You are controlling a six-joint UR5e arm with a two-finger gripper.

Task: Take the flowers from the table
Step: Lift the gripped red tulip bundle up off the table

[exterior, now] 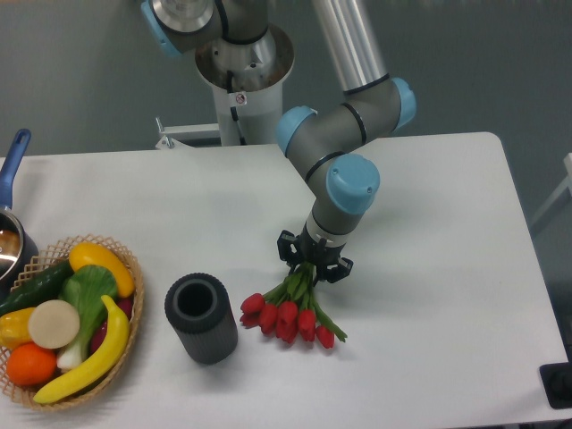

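- Gripper (314, 265): closing on the green stems of the flowers (288, 313).
- Flowers: red buds low over the table (429, 268), just right of the black cylinder (201, 318).

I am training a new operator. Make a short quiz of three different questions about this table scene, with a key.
1. True or false: the gripper is closed on the stems of the flowers.
2. What stands left of the flowers? A) dark cylinder B) glass bottle C) blue box
3. Fill in: the banana lies in a woven ____.

Key: 1 false; 2 A; 3 basket.
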